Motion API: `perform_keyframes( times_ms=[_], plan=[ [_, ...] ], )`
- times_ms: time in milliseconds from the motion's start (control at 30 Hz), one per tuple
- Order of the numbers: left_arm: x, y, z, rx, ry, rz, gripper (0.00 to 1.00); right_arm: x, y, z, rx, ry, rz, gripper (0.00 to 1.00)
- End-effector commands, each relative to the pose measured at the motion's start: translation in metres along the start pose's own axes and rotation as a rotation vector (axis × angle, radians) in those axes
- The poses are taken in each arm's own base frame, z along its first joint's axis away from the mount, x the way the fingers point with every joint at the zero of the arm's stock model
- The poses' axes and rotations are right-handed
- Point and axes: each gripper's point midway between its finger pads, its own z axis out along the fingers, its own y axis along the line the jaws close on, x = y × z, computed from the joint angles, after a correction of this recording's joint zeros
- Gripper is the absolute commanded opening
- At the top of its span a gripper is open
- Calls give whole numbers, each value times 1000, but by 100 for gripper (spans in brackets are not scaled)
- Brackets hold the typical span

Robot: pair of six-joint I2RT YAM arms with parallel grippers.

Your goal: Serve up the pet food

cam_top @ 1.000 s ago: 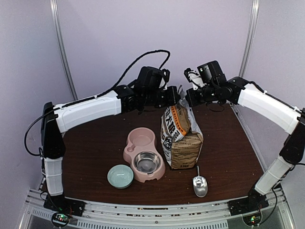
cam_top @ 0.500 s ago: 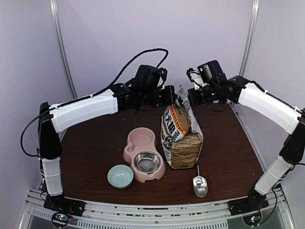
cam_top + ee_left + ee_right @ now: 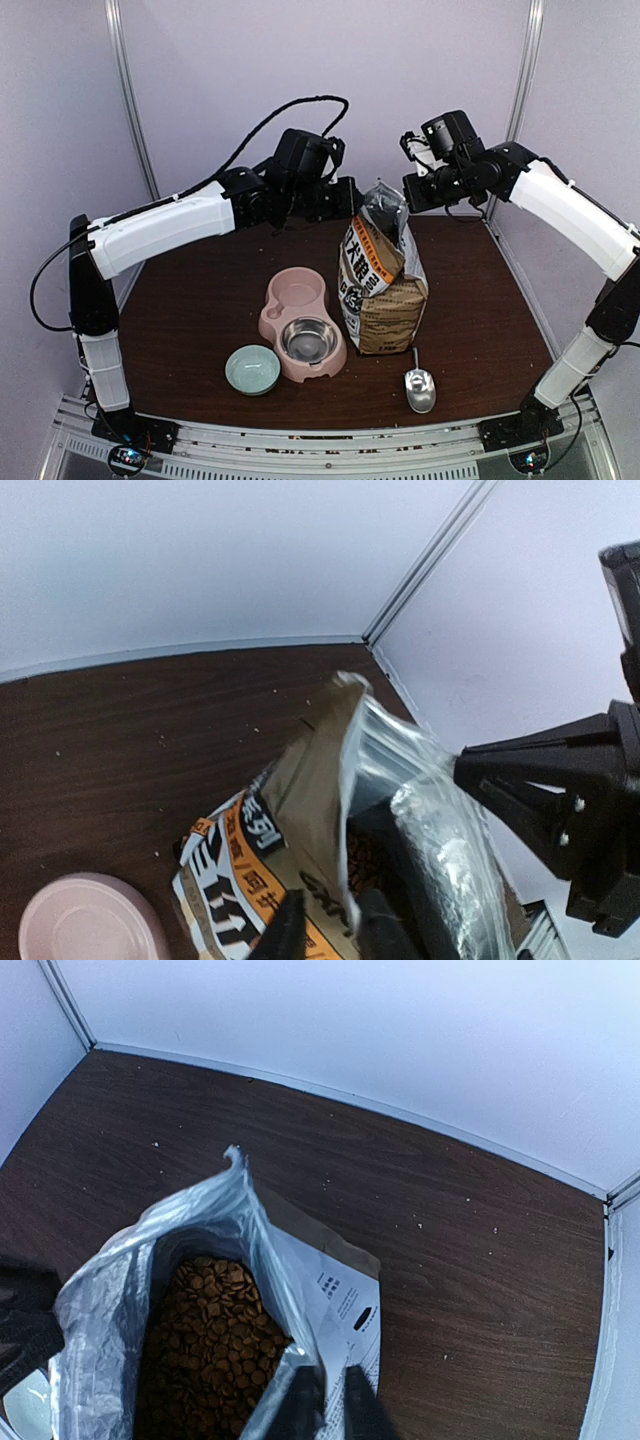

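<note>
Although the pet food (image 3: 205,1345) lies mostly hidden deep in the upright bag (image 3: 385,290), its heap shows no long axis. The right gripper (image 3: 328,1395) is closed on the bag's rim; the left gripper (image 3: 332,920), cut off, straddles it, grip unclear.

Bag (image 3: 385,290) stands upright, right of centre on the bench (image 3: 190,300), mouth up, with the kibble (image 3: 205,1350) lying inside it. Just left of the bag sits the double bowl (image 3: 302,325), one well behind the other. Nearer and further left is the small bowl (image 3: 252,369), right up against the double bowl's front corner. Touching? Can't tell. The scoop (image 3: 419,388) lies in front of the bag, by the near edge. Up top, the left pincer (image 3: 335,932) is at the mouth's left rim and the right pincer (image 3: 326,1400) at its right rim.
</note>
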Motion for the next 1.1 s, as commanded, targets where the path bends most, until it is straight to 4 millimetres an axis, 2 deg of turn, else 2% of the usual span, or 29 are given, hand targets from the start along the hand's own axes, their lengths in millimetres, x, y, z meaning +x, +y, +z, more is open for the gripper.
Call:
perform_keyframes(
  times_ms=[0, 33, 100, 200, 267, 500, 833, 933, 1067],
  plan=[
    [-28, -29, -25, 108, -56, 16, 49, -16, 1, -48, -100, -38, 54, 34],
    [-29, -33, -26, 120, -56, 19, 57, -17, 4, -55, -124, -44, 69, 47],
    [-26, -39, -26, 137, -45, 12, 67, -15, 6, -64, -156, -55, 109, 64],
    [-17, -43, -24, 145, -20, 3, 74, -7, 8, -69, -182, -53, 166, 72],
    [-10, -40, -22, 125, -1, -2, 77, -1, 13, -68, -208, -46, 187, 73],
    [11, -38, -13, 112, 55, -23, 81, 20, 24, -55, -227, -5, 237, 71],
    [23, -37, -7, 97, 81, -22, 78, 31, 46, -40, -255, 33, 225, 69],
    [25, -36, -5, 91, 88, -23, 73, 35, 48, -36, -245, 46, 218, 60],
    [28, -35, -3, 90, 96, -23, 62, 40, 48, -32, -224, 61, 209, 48]
  ],
)
